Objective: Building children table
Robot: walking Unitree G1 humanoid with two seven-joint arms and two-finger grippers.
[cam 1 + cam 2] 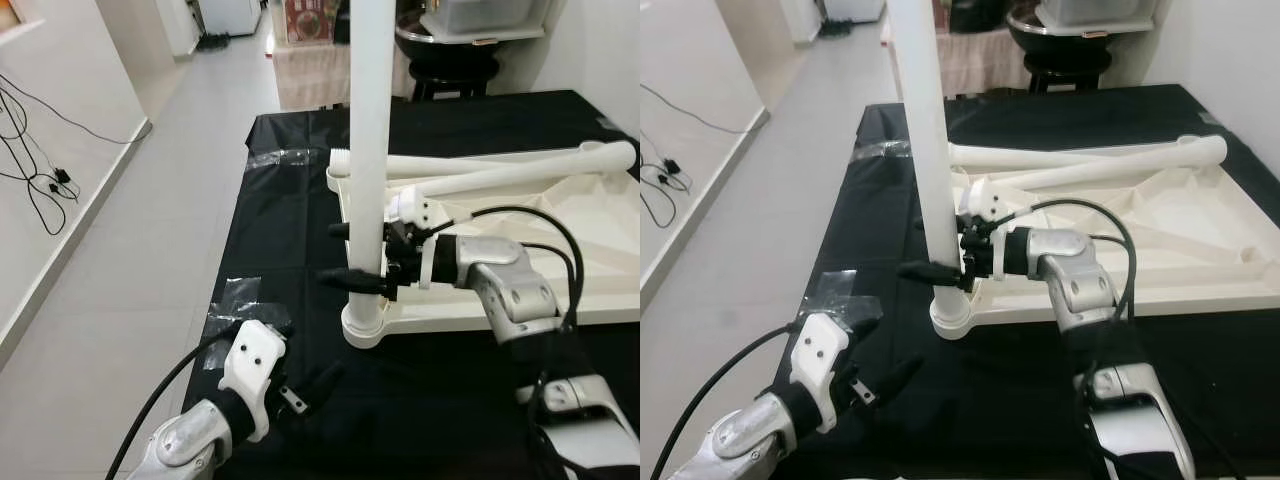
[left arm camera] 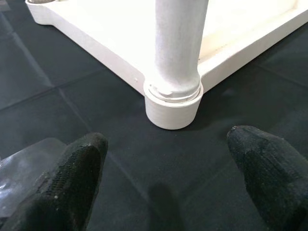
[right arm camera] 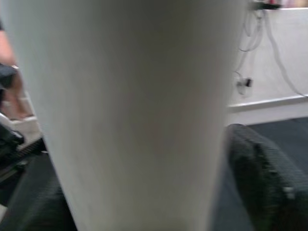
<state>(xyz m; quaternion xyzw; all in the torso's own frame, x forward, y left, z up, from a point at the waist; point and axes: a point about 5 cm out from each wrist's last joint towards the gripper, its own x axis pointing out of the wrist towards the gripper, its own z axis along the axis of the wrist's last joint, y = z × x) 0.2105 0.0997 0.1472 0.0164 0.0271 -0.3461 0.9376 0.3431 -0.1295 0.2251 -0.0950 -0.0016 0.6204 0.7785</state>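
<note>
Scene: a white children's table top lies upside down on a black mat, with a pale floor on the robot's left.
Upright leg: one white leg stands vertical in the corner socket nearest the robot, rising out of the top of the head views.
Loose legs: two more white legs lie flat across the upturned top, behind the upright one.
Right gripper: the right gripper reaches in level from the robot's right, its two black fingers one on the near side and one on the far side, open around the lower part of the upright leg, just above the socket.
Right arm pose: forearm roughly horizontal over the table top, elbow bent back toward the body, black cable looping above it.
Left gripper: the left gripper hovers low over the mat near the socket, fingers spread wide and holding nothing.
Left arm pose: low and forward, aimed at the base of the leg.
Likely handling: the leg looks like light, rigid, smooth plastic, so it may slip or spin in the grip.
Best hold: probably low on the leg, close to the socket, where it tips least.
</note>
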